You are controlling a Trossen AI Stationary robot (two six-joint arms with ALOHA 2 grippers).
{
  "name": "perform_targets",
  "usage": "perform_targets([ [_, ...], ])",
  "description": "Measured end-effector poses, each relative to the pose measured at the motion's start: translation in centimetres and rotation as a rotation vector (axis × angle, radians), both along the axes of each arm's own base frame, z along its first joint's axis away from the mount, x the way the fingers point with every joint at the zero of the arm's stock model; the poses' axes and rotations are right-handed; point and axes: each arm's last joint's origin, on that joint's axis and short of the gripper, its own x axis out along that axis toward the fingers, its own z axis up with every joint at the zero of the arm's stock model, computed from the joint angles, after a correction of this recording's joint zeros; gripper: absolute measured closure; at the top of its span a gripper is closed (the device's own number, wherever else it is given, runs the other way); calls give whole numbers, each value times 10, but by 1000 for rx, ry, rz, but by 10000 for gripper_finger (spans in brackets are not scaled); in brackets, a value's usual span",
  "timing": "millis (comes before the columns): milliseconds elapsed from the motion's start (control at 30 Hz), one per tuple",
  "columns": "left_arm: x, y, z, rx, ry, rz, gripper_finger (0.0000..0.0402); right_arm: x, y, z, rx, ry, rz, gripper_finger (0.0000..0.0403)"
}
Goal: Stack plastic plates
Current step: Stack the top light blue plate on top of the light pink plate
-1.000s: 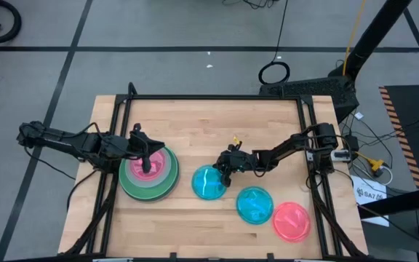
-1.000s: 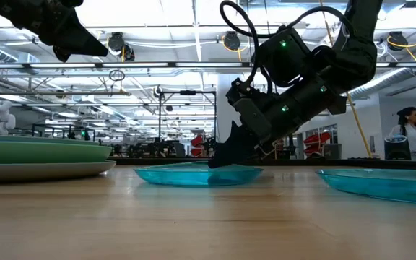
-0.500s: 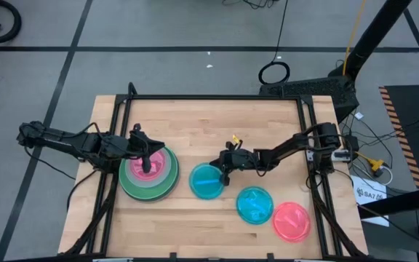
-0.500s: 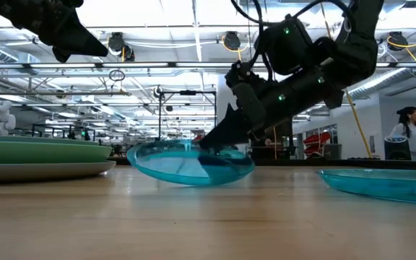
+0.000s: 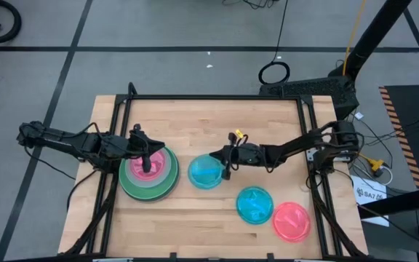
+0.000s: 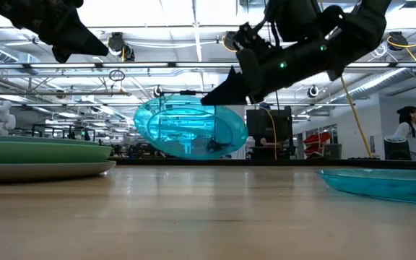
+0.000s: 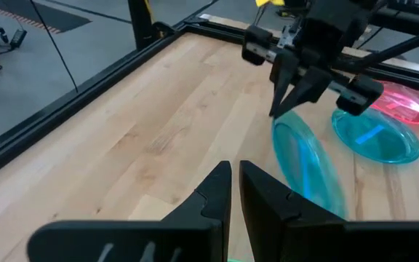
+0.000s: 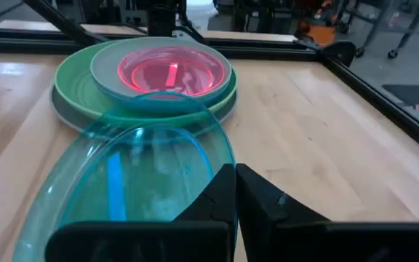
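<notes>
My right gripper (image 5: 226, 164) is shut on a translucent cyan plate (image 5: 206, 172), which shows above the table in the low view (image 6: 190, 128). At the table's left stands a stack (image 5: 149, 173): a large grey plate at the bottom, a large green one, a blue one, a pale green one, and a pink plate (image 8: 167, 71) on top. My left gripper (image 5: 148, 156) hovers above that stack with its fingers (image 7: 217, 191) shut on nothing. A second cyan plate (image 5: 254, 205) and a second pink plate (image 5: 291, 221) lie flat near the table's near right. Only the blue plate's rim shows. My right gripper pinches the cyan plate's rim (image 8: 217, 169) on the side toward the table's right, between its two fingers. The fingers (image 6: 222, 90) come from the table's right, slanting a little downward. The plate is lifted clear of the table and tilted steeply, hanging below and to the left of the fingertips.
A black metal frame (image 5: 209, 97) borders the wooden table top. Bare wood lies between the stack and the lifted plate and across the table's far half (image 5: 209, 124). In the room beyond the table a person (image 6: 410, 133) stands at the right.
My right gripper has risen and moved a little toward the table's left and far edge. It took the cyan plate along by its rim. The plate lay flat on the table; first its left edge stayed down while it tipped, and now it hangs clear, steeply tilted.
</notes>
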Motion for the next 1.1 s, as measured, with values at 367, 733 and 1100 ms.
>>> perform_targets([
  [367,0,0,1,-7,-13,2,366,-21,-2,50,29,-71,-8,403],
  [733,2,0,4,4,-40,-6,366,-25,-6,80,-325,-211,-123,403],
  [1100,2,0,4,21,-33,-12,366,-25,-6,94,-488,-309,-127,403],
])
